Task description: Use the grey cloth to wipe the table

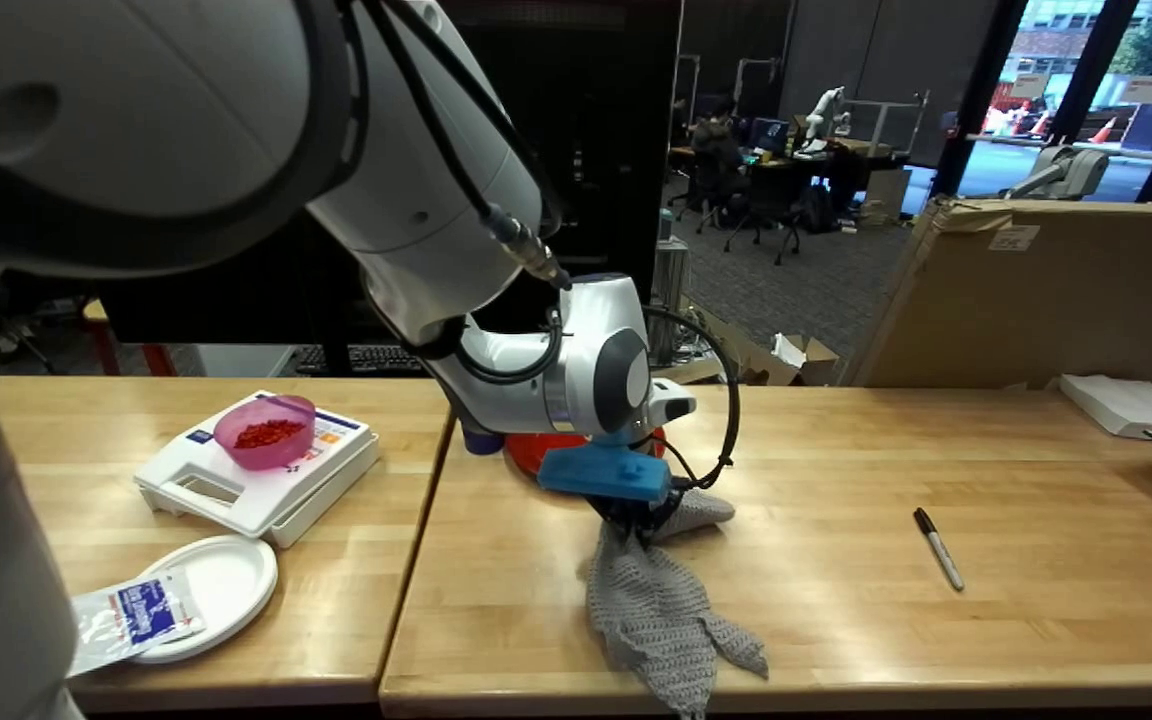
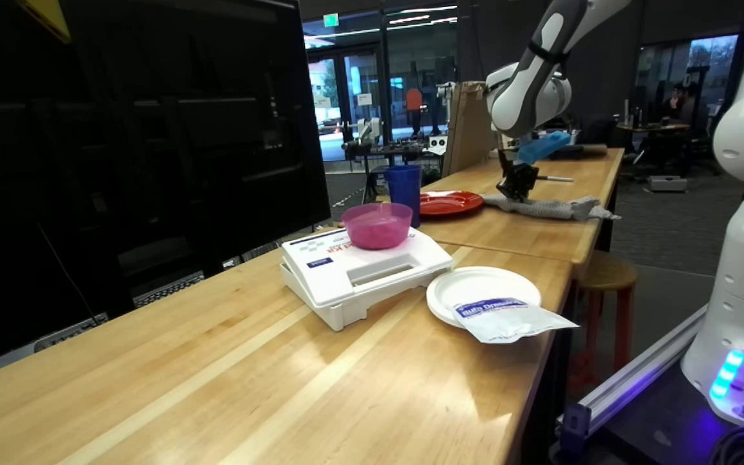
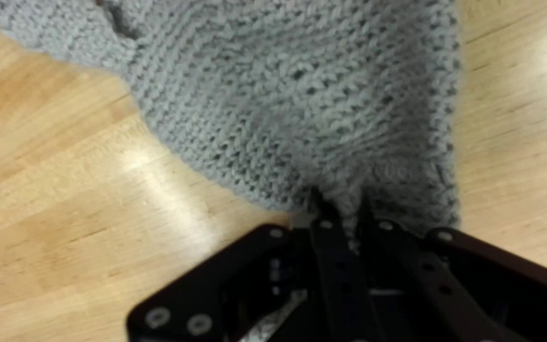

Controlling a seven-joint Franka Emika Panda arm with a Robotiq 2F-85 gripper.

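Observation:
The grey knitted cloth [image 1: 651,610] lies bunched on the wooden table [image 1: 856,620], with its near end reaching the front edge. It also shows in an exterior view [image 2: 556,208] and fills the upper part of the wrist view [image 3: 302,95]. My gripper [image 1: 631,525] points down at the table, shut on a pinched fold of the cloth. In the wrist view a fold sits between the two black fingertips [image 3: 341,204]. The gripper also shows low over the table in an exterior view [image 2: 515,188]. The fingertips are partly hidden by cloth.
A red plate [image 2: 449,203] and blue cup [image 2: 404,194] stand behind the gripper. A black marker [image 1: 938,548] lies on the table. Across the table seam are a white case [image 1: 276,500] with a pink bowl [image 1: 264,432], and a white plate [image 1: 236,590] with a packet [image 1: 141,615].

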